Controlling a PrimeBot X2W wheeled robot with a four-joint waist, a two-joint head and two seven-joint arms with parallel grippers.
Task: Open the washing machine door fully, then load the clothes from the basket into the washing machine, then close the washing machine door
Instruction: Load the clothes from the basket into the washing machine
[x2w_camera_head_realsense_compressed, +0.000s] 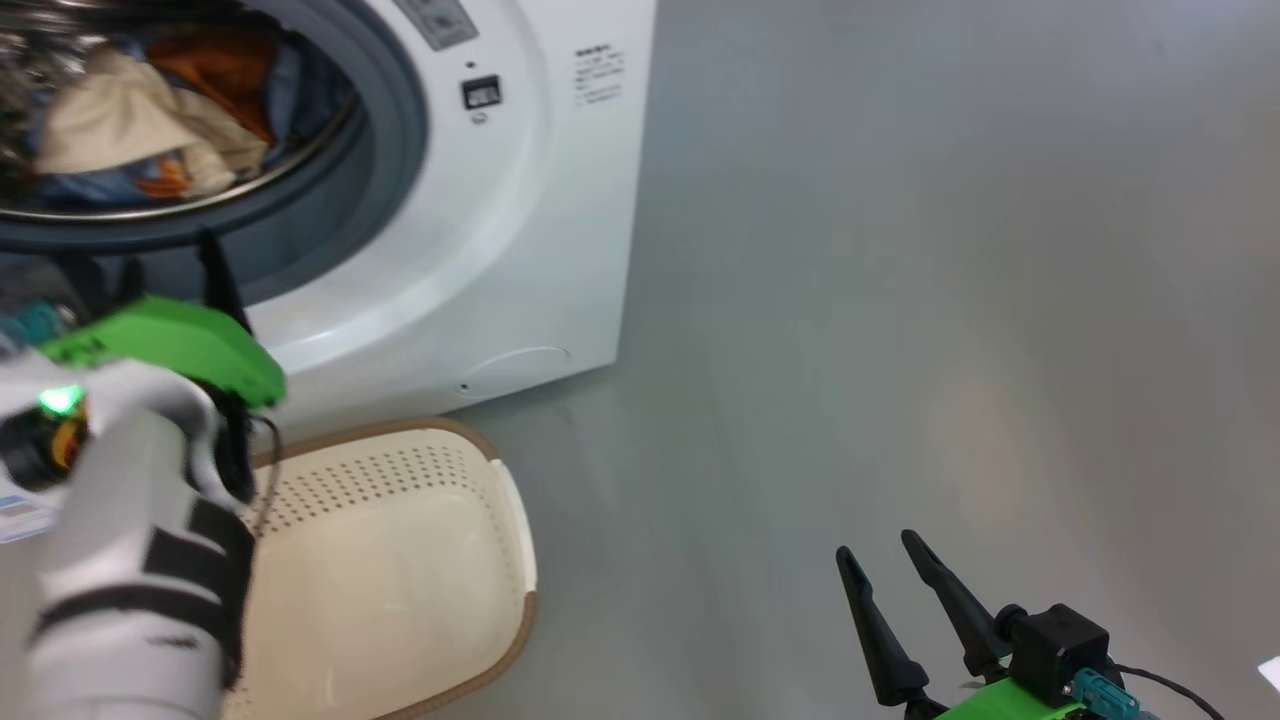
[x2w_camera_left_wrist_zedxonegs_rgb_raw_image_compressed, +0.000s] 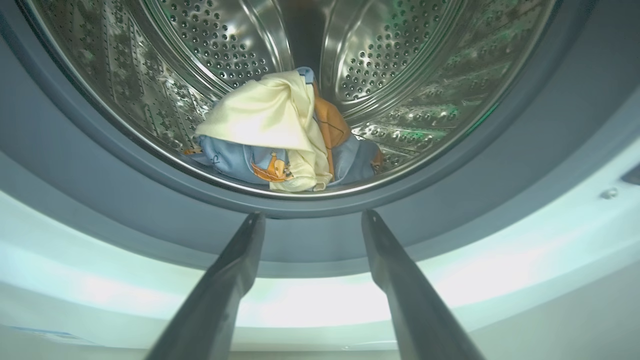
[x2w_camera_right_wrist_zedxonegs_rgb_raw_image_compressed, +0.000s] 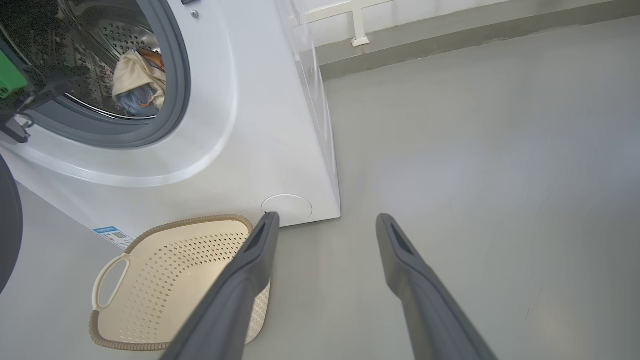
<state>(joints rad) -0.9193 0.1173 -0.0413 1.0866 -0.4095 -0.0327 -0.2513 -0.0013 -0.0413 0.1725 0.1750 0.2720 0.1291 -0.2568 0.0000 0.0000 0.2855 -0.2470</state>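
The white washing machine (x2w_camera_head_realsense_compressed: 500, 250) stands with its round opening uncovered. The clothes (x2w_camera_left_wrist_zedxonegs_rgb_raw_image_compressed: 280, 135), a cream, light blue and orange heap, lie inside the steel drum (x2w_camera_left_wrist_zedxonegs_rgb_raw_image_compressed: 210, 45), also seen as clothes (x2w_camera_head_realsense_compressed: 150, 120) and clothes (x2w_camera_right_wrist_zedxonegs_rgb_raw_image_compressed: 135, 80). My left gripper (x2w_camera_left_wrist_zedxonegs_rgb_raw_image_compressed: 314, 214) is open and holds nothing, its tips just before the grey gasket (x2w_camera_left_wrist_zedxonegs_rgb_raw_image_compressed: 100, 165) below the drum mouth. The cream basket (x2w_camera_head_realsense_compressed: 400, 560) sits on the floor before the machine with its bottom bare. My right gripper (x2w_camera_right_wrist_zedxonegs_rgb_raw_image_compressed: 327, 216) is open over the floor, right of the basket (x2w_camera_right_wrist_zedxonegs_rgb_raw_image_compressed: 175, 280). A dark curved edge of the washing machine door (x2w_camera_right_wrist_zedxonegs_rgb_raw_image_compressed: 7, 225) shows at far left.
Grey floor (x2w_camera_head_realsense_compressed: 950, 300) spreads wide to the right of the machine. A wall base and a white frame leg (x2w_camera_right_wrist_zedxonegs_rgb_raw_image_compressed: 356, 30) run along the far side. My pale left forearm (x2w_camera_head_realsense_compressed: 130, 580) hangs over the basket's left part.
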